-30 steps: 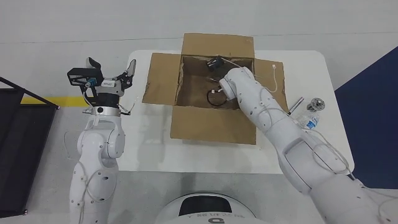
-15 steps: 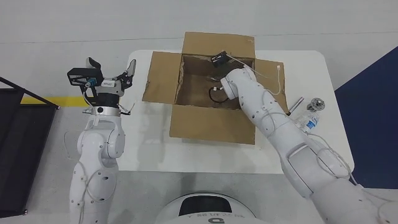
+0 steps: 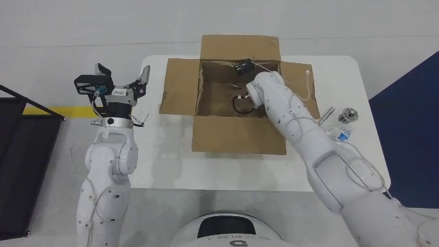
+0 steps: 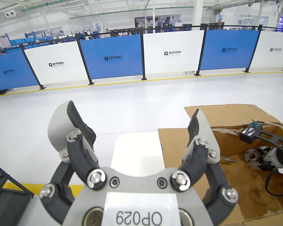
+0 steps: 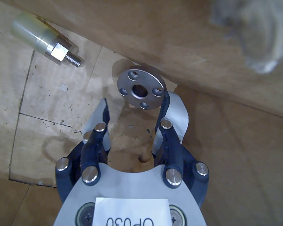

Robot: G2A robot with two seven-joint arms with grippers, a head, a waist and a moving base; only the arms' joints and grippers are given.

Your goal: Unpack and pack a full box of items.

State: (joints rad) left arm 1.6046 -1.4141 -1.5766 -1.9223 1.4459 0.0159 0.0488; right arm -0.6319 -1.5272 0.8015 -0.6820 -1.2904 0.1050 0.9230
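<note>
Your right tool (image 5: 135,98) sits open inside the box (image 5: 155,24), one finger touching the metal disc (image 5: 141,90) by the wall. Close off-centre and the disc could skid away or jam there. Your left tool (image 4: 133,111) is open and empty.

The box (image 3: 236,137) is plain brown cardboard, matt and rough. Its inner floor is scuffed, creased and blotched with darker stains, and ragged torn fibres run along the rim. Inside it, the flange (image 5: 141,89) is grey metal with a dull, brushed finish. The standoff (image 5: 44,42) has a cloudy, translucent plastic body and a bright metal hex and threaded stud. The right end effector (image 5: 135,99) and the left end effector (image 4: 133,108) both have smooth pale shells backing black, ribbed, rubbery pads (image 4: 81,121), with matt black links and shiny metal screw heads. The tabletop (image 3: 171,158) is smooth, white and matt.
</note>
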